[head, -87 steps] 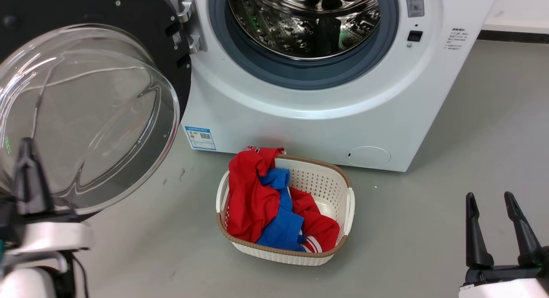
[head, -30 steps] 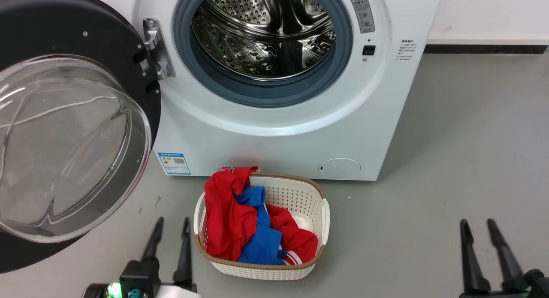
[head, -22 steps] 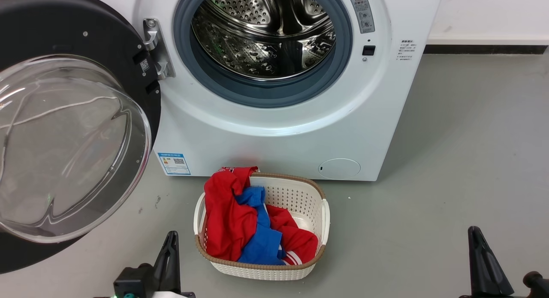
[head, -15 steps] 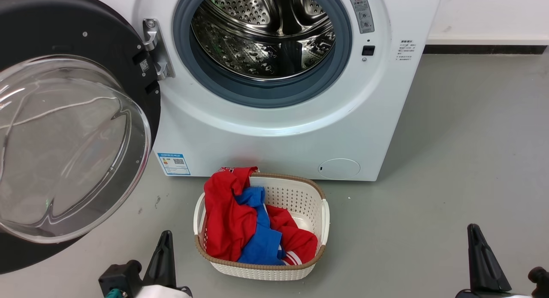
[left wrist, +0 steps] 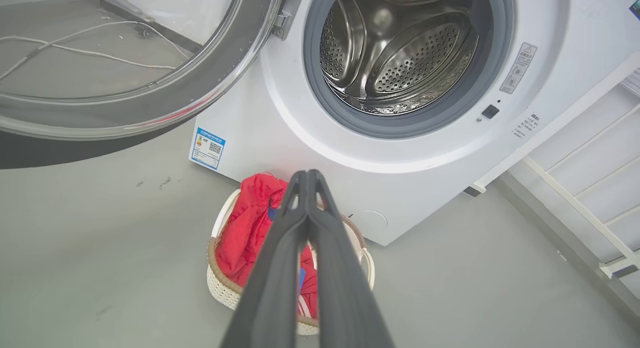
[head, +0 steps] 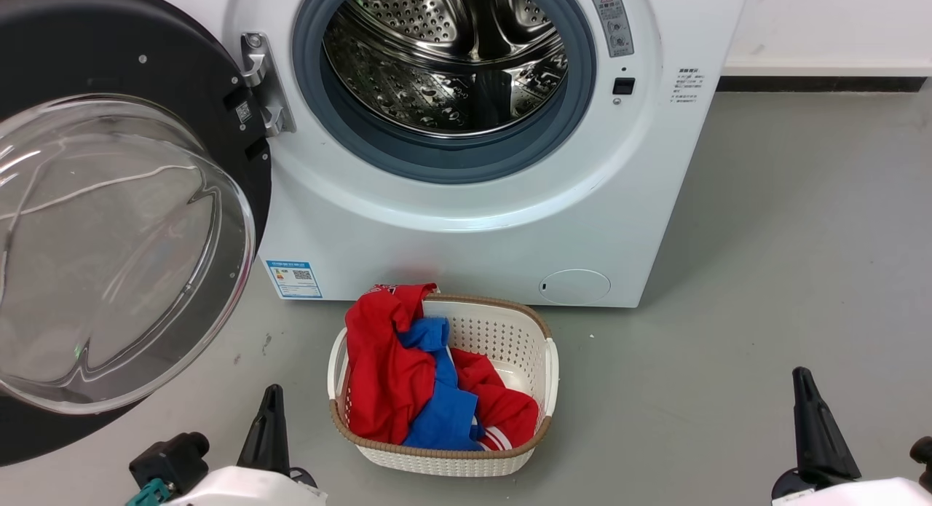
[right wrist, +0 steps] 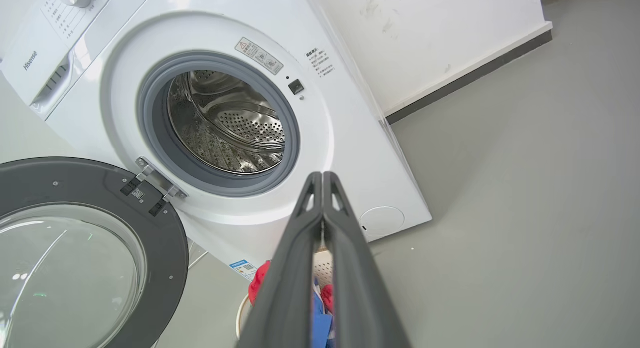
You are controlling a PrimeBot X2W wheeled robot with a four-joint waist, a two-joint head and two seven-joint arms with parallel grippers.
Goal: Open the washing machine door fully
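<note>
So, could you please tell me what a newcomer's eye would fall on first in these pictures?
The washing machine door, a black ring around a bulging glass bowl, stands swung wide open at the left of the head view. Beside it the steel drum gapes, grey-rimmed, in the front of the white machine. On the floor just before the machine stands a white basket holding red and blue clothes.

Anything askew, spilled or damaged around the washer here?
Only minor: a red garment hangs over the back rim of the basket, and small dark marks spot the floor. The washing machine door looks intact.
</note>
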